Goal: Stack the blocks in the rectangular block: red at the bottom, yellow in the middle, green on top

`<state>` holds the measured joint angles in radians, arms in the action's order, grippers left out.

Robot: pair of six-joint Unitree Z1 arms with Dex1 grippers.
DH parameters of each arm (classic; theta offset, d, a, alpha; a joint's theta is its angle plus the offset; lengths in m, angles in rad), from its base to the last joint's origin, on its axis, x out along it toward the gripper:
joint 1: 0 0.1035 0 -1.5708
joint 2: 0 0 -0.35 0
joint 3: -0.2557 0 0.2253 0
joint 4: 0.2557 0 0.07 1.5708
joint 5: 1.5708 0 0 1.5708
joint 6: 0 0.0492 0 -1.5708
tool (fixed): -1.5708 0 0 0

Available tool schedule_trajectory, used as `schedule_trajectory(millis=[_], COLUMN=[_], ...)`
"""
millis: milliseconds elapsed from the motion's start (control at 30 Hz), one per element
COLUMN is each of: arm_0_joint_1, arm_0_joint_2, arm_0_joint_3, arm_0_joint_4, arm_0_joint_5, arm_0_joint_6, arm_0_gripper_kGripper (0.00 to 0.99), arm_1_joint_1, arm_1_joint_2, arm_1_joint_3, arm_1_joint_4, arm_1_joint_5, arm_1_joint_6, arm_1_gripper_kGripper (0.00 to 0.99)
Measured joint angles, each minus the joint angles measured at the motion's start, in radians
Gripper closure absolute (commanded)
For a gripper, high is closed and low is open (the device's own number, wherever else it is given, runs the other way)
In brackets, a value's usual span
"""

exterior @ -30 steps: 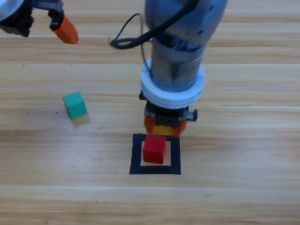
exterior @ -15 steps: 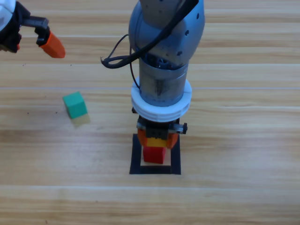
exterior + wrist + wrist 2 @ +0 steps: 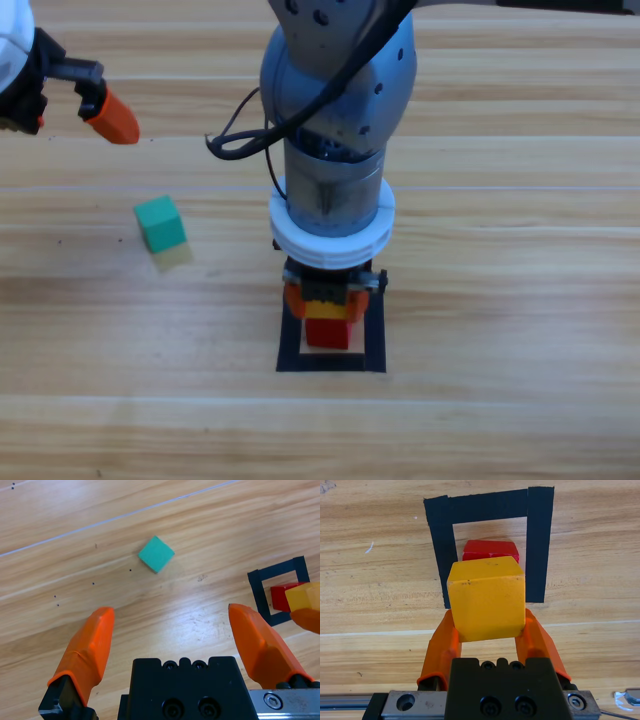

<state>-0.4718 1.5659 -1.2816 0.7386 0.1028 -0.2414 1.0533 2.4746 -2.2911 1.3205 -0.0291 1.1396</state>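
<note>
Since a second ago the right gripper [image 3: 322, 300] has come forward and down with the yellow cube [image 3: 486, 597], from behind the black tape square [image 3: 290, 340] to over the red cube [image 3: 328, 335] inside it; the left gripper [image 3: 175, 630] has drawn back slightly towards the picture's left edge.

From above, the yellow cube [image 3: 325, 306] shows as a thin band between the orange jaws, directly over the red cube and hiding most of its top. The right wrist view has the jaws closed on the yellow cube's two sides, holding it square, with the red cube [image 3: 490, 550] partly visible beyond it inside the tape outline [image 3: 539, 545]. Whether the yellow cube already touches the red one cannot be told. The red cube sits within the tape square, toward its middle.

The green cube [image 3: 160, 223] lies by itself on the wooden table [image 3: 520, 280], well to the left of the square and clear of both arms. In the left wrist view it [image 3: 156, 553] lies turned cornerwise, out ahead of the jaws.

At the upper left of the high view the left gripper [image 3: 100, 105] waits, jaws spread wide and holding nothing.
</note>
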Motion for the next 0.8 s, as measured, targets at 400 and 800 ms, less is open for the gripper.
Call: schedule_trajectory(millis=[400,800], arm_0_joint_1=[0.0,0.017], arm_0_joint_2=[0.0,0.014], arm_0_joint_3=[0.002,-0.026], arm_0_joint_4=[-0.004,-0.009], arm_0_joint_5=[-0.007,-0.025], arm_0_joint_6=[0.0,-0.052], arm_0_gripper_kGripper=[0.017,0.019], arm_1_joint_1=[0.0,0.018], arm_1_joint_2=[0.002,-0.035], arm_1_joint_3=[-0.01,-0.053], arm_1_joint_4=[0.005,0.062], arm_1_joint_5=[-0.004,-0.106], arm_1_joint_6=[0.0,-0.059], arm_1_gripper_kGripper=[0.0,0.0])
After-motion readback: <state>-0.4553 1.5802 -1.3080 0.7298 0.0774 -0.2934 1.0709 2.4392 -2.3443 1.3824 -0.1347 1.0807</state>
